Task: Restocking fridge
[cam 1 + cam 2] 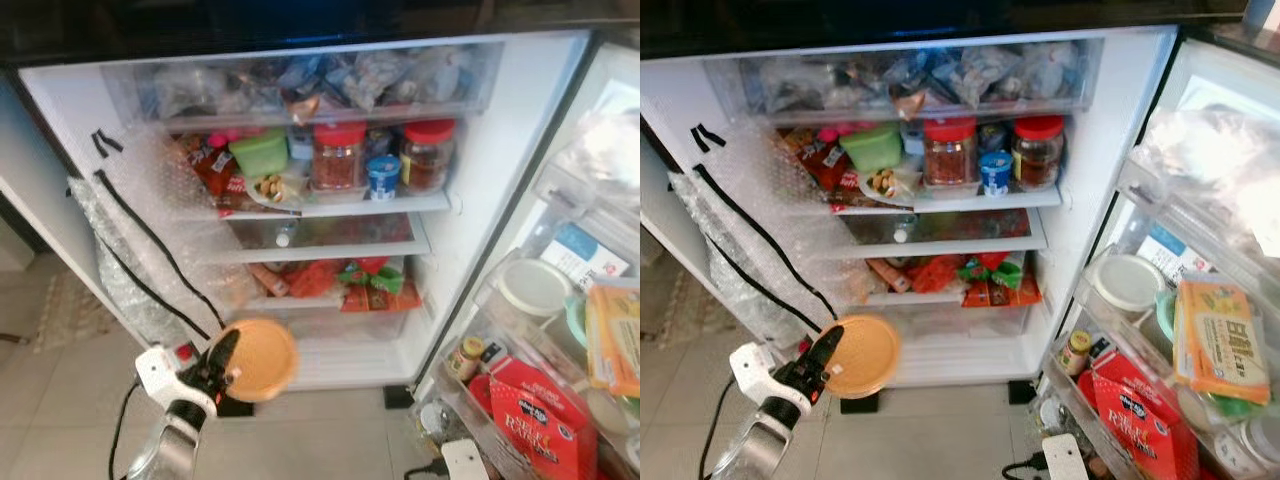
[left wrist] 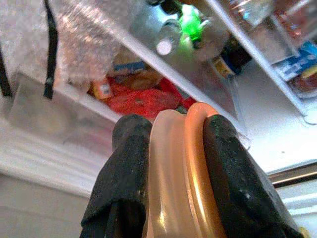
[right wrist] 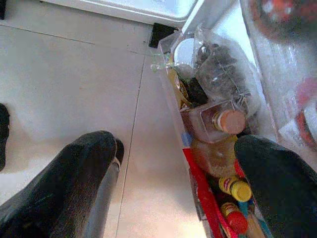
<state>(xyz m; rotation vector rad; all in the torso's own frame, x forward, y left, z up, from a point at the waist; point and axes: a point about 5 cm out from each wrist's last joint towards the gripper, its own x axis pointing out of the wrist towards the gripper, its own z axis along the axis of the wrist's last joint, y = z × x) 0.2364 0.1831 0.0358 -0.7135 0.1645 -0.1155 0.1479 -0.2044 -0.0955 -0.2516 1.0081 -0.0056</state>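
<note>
Left pincer point(image 1: 228, 368) low in front of the open fridge point(image 1: 480, 180), clamped on an orange round container point(image 1: 260, 359) by its rim; left wrist view shows both fingers point(image 2: 130, 183) pressed on either side of the edge. The container hangs in the air just before the bottom drawer point(image 1: 340, 325), above the tiled floor point(image 1: 330, 440). Right pincer point(image 3: 181, 188) spread wide, nothing in it, over the floor beside the lower door bin point(image 3: 208, 148) full of small bottles. Door bins on the right hold a red box point(image 1: 535, 420) and a white lid point(image 1: 533, 286). Farther in: red packets point(image 1: 350, 283) on the lower shelf, then two red-capped jars point(image 1: 340, 155), a green tub point(image 1: 260, 152) and a small blue cup point(image 1: 382, 176) on the upper shelf. Bubble wrap point(image 1: 140, 250) lines the left wall.
</note>
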